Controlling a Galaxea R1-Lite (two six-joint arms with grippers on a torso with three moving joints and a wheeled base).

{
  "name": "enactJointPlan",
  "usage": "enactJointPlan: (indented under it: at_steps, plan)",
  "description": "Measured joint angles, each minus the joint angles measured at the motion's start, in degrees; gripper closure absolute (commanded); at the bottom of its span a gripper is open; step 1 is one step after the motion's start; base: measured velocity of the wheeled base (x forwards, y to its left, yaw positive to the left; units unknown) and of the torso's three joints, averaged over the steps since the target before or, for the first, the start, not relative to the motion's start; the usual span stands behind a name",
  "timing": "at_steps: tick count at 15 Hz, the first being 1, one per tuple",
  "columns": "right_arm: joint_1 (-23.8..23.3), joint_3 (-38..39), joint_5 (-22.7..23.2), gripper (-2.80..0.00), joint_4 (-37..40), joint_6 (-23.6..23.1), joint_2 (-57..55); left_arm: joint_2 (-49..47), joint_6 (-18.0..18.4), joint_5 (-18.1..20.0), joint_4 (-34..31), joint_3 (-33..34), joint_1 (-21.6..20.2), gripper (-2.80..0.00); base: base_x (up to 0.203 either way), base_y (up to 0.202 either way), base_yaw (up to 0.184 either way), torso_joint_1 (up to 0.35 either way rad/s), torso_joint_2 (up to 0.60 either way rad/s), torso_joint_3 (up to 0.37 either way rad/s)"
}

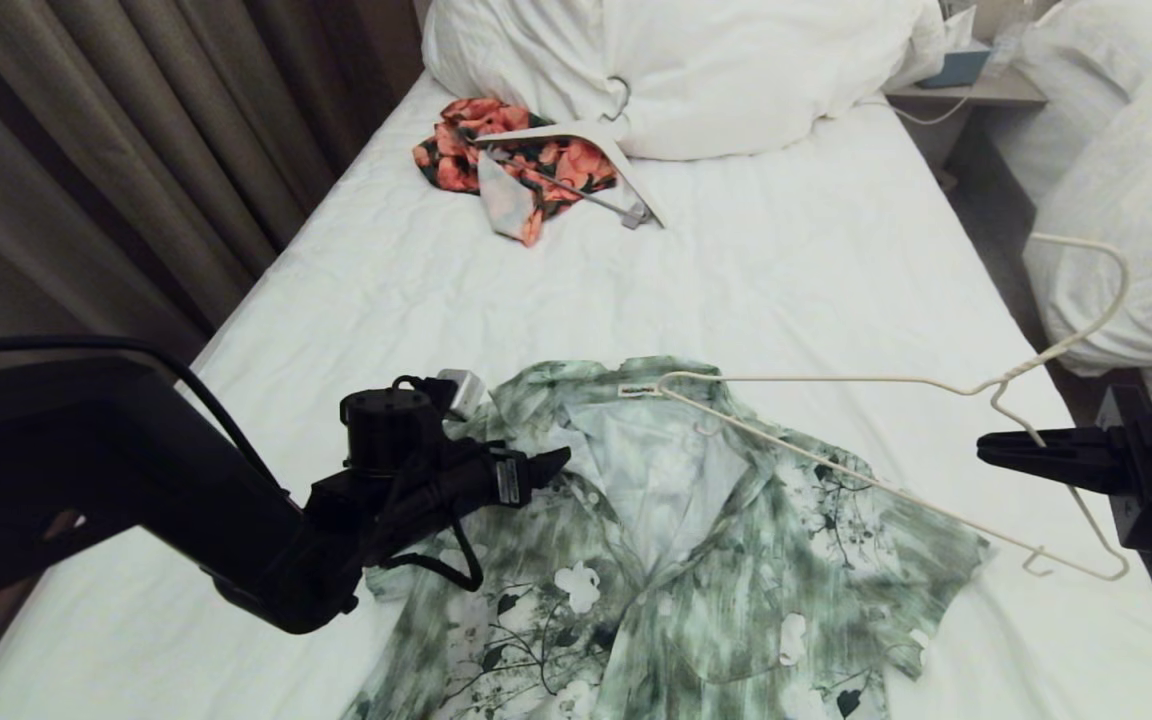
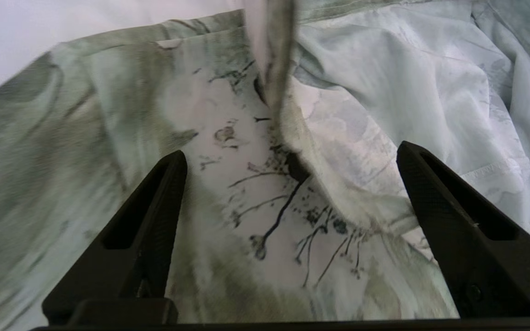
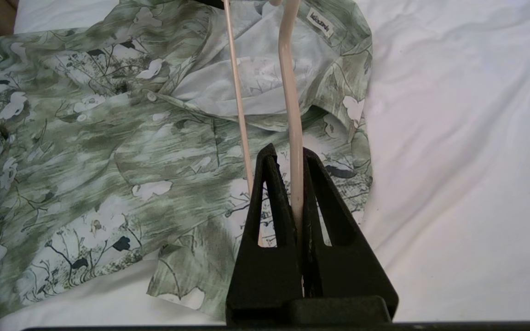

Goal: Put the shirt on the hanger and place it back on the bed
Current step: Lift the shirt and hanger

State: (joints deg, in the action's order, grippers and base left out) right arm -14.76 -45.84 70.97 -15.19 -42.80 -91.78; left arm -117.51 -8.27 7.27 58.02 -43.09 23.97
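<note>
The green-and-white floral shirt (image 1: 676, 560) lies spread, collar open, on the bed (image 1: 786, 270). My right gripper (image 1: 986, 447) is shut on the cream wire hanger (image 1: 836, 379) at the bed's right edge. The hanger's far corner reaches the collar and its hook curves up to the right. In the right wrist view the fingers (image 3: 289, 151) clamp the hanger's wire (image 3: 288, 92) over the shirt (image 3: 108, 151). My left gripper (image 1: 558, 462) hovers at the shirt's left shoulder. The left wrist view shows it open (image 2: 291, 151) just above the cloth (image 2: 108, 138), holding nothing.
An orange-and-black floral garment (image 1: 526, 160) and a thicker white hanger (image 1: 586, 150) lie near the bunched duvet (image 1: 696, 60) at the head. Curtains (image 1: 136, 150) hang along the left. A neighbouring bed (image 1: 1126, 170) and a nightstand (image 1: 976, 85) stand to the right.
</note>
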Motion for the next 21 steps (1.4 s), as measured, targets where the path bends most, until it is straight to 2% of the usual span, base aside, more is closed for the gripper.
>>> enactJointPlan:
  at_steps: [1,2,10,15,18,21]
  plan:
    - [0.13,0.02,0.0,0.0,0.0,0.0,-0.13,-0.31,-0.05,-0.14,0.04,-0.26,0.26,-0.51,0.0,0.0,0.0,0.0,0.0,0.0]
    - [0.42,0.04,0.0,0.0,0.0,0.0,-0.24,-0.5,-0.08,-0.19,0.03,-0.44,0.45,0.0,0.0,0.0,0.0,0.0,0.0,0.0]
    - [2.23,0.3,-0.09,0.0,0.04,-1.27,-1.44,-0.58,-0.17,-0.42,0.03,-1.33,1.41,0.0,0.0,0.0,0.0,0.0,0.0,0.0]
    - [3.94,1.77,-0.11,0.0,0.41,-0.13,-2.04,5.26,0.01,-2.54,-1.3,0.73,1.61,0.0,0.0,0.0,0.0,0.0,0.0,0.0]
    - [5.56,3.78,-0.2,0.0,0.2,-0.24,-2.26,11.88,0.53,-3.9,-7.36,1.43,1.66,0.0,0.0,0.0,0.0,0.0,0.0,0.0]
    - [5.95,4.26,-0.2,0.0,0.39,0.05,-2.37,19.66,2.56,-6.18,-17.5,0.21,3.71,0.0,0.0,0.0,0.0,0.0,0.0,0.0]
